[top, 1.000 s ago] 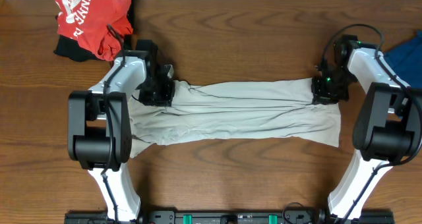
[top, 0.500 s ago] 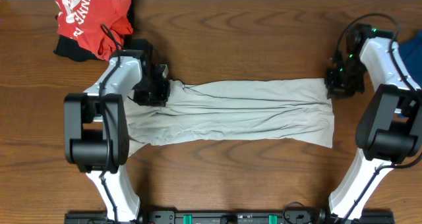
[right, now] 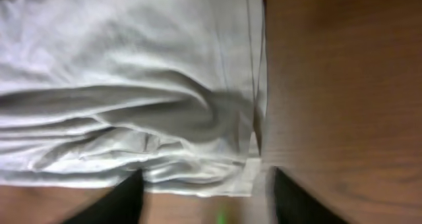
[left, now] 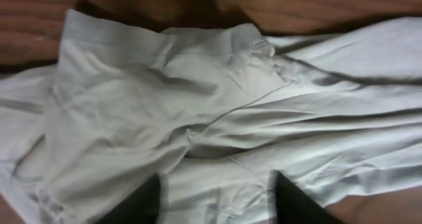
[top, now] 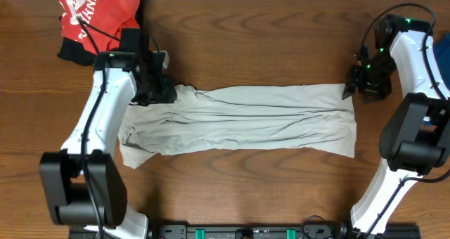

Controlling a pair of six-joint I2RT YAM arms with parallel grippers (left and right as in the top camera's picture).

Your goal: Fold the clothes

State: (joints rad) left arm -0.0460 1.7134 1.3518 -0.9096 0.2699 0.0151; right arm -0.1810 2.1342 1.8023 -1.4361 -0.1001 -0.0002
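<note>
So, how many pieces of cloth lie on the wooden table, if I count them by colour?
pale beige wrinkled shirt of thin fabric, spread out between the two arms: 1
red crumpled garment with white lettering, far left corner: 1
blue cloth, only partly in view at the right edge: 1
Total: 3

— Where's the shirt (top: 246,119)?
— Flat on the desk (top: 246,42), a long wrinkled band running left to right, its left end wider and rumpled.
— And the arms?
— The left gripper (top: 165,93) is at the shirt's far left corner. The right gripper (top: 357,88) is at its far right corner, mostly over bare wood. Their jaws are opening.
— Anything else?
— A red garment (top: 91,17) with white lettering at the far left, and a blue cloth (top: 443,56) at the right edge.
</note>
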